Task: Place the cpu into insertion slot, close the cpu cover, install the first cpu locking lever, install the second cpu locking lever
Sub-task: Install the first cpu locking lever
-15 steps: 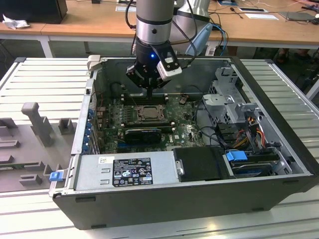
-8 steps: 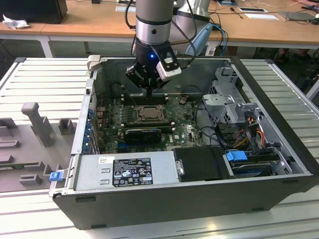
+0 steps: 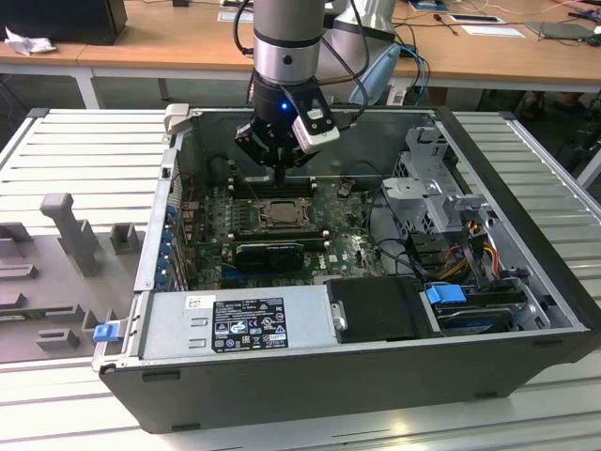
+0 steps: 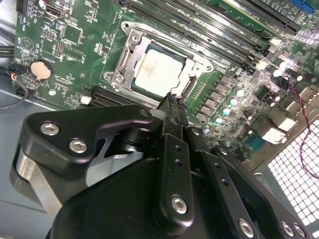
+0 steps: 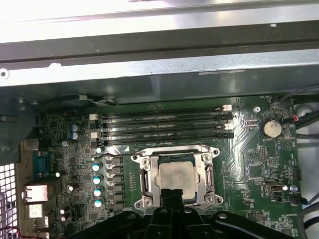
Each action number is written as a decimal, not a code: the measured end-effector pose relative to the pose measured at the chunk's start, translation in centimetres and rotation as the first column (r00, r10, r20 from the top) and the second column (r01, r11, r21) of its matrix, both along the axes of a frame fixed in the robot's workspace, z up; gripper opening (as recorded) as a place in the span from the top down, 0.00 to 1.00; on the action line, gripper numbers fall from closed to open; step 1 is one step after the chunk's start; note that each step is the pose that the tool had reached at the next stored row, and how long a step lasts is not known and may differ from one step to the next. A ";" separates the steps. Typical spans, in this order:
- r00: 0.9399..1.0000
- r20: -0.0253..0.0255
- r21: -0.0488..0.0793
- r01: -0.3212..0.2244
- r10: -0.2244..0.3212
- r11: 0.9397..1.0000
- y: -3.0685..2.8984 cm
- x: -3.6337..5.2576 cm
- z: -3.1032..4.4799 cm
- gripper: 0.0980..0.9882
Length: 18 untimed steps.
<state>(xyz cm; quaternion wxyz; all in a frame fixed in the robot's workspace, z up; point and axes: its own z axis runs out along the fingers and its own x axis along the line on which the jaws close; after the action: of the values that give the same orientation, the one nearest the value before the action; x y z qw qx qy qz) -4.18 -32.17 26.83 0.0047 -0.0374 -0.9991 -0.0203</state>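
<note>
Beige cpu lies seated in the slot, the cover looks folded down around it; whether either lever is latched I can't tell. Gripper hovers at the slot's edge, fingers pinched together, holding nothing

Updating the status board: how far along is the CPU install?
Done: cpu seated, cpu cover closed around it. In hand: gripper shut, its tip at the cover's edge. Left: locking levers; cannot tell whether either is latched.
</note>
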 end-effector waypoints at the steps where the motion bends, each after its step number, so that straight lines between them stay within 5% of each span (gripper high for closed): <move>1: 1.000 0.000 0.000 0.000 0.000 1.000 0.00 -0.05 0.00 0.99; 18: 1.000 0.000 0.005 0.000 0.000 1.000 0.00 -0.83 -0.05 0.99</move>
<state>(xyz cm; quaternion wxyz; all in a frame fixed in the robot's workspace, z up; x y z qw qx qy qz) -5.01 -32.17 26.77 0.0048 -0.0373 -0.9990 -0.0229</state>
